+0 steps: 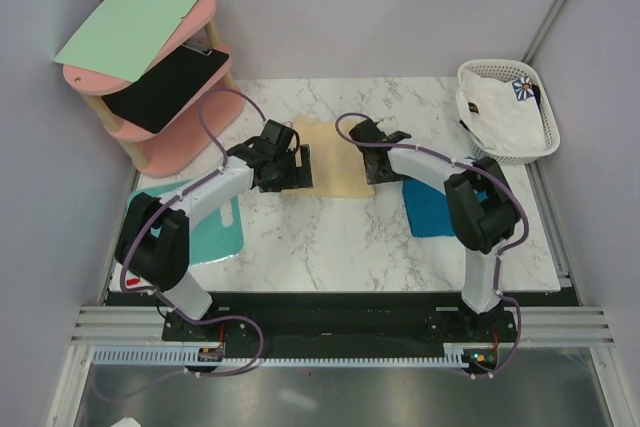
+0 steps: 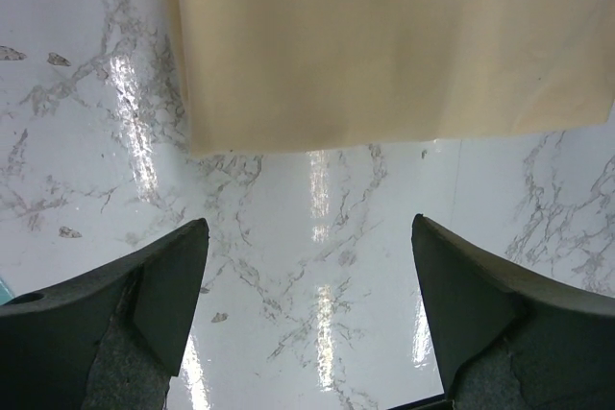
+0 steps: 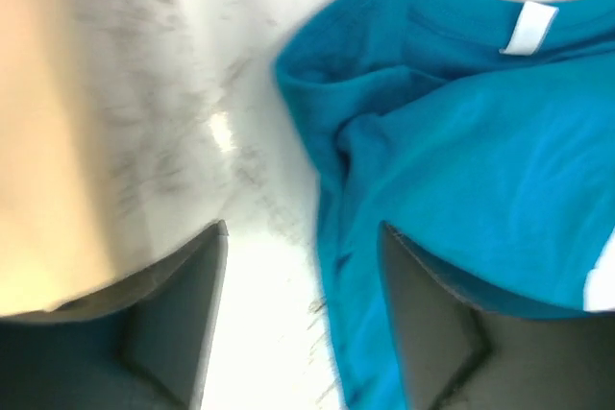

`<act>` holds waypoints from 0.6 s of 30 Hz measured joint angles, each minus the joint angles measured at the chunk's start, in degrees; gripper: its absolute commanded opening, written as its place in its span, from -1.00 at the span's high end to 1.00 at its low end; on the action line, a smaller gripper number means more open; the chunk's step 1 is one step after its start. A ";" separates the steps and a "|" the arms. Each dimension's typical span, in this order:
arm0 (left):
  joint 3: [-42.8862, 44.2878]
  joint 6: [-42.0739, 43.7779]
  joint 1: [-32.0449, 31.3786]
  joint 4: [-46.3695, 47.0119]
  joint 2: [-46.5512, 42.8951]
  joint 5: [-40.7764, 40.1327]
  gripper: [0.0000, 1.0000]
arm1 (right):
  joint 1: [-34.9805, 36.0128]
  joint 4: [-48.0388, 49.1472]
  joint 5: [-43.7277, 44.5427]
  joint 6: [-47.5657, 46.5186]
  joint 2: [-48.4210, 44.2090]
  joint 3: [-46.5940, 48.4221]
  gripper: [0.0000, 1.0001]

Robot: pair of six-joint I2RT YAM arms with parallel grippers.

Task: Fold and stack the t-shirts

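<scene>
Marble table (image 1: pixel 330 237) | pale yellow t-shirt (image 1: pixel 335 162) folded flat at centre; teal t-shirt (image 1: pixel 430 209) rumpled to its right; white t-shirt (image 1: pixel 495 107) in basket (image 1: pixel 505 69) | cloth soft, limp, light (pinch a hem or corner) | both arms reach forward, flanking the yellow | left gripper (image 2: pixel 309 221) apart over bare marble; right gripper (image 3: pixel 303 228) apart, empty, at teal's edge.

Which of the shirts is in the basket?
The white flower-print cloth shirt, in the white lattice basket; the pale yellow shirt and the teal-blue shirt lie on the table.
</scene>
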 measured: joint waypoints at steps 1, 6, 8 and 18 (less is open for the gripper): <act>-0.07 0.00 0.02 -0.07 -0.44 -0.15 -0.86 | 0.13 0.74 -1.16 -0.04 -1.60 -0.37 -0.92; -0.15 0.02 0.02 -0.17 -1.99 -0.94 -0.86 | -0.61 8.44 -9.92 -2.62 -10.78 -1.95 -0.95; -0.17 0.02 0.00 -0.20 -2.08 -1.07 -0.86 | -1.86 11.76 -14.12 -2.91 -11.43 -1.64 -0.94; -1.33 0.02 0.00 -0.72 -2.08 -1.36 -0.86 | -8.63 24.06 -36.54 -2.64 -1.44 -2.56 -0.93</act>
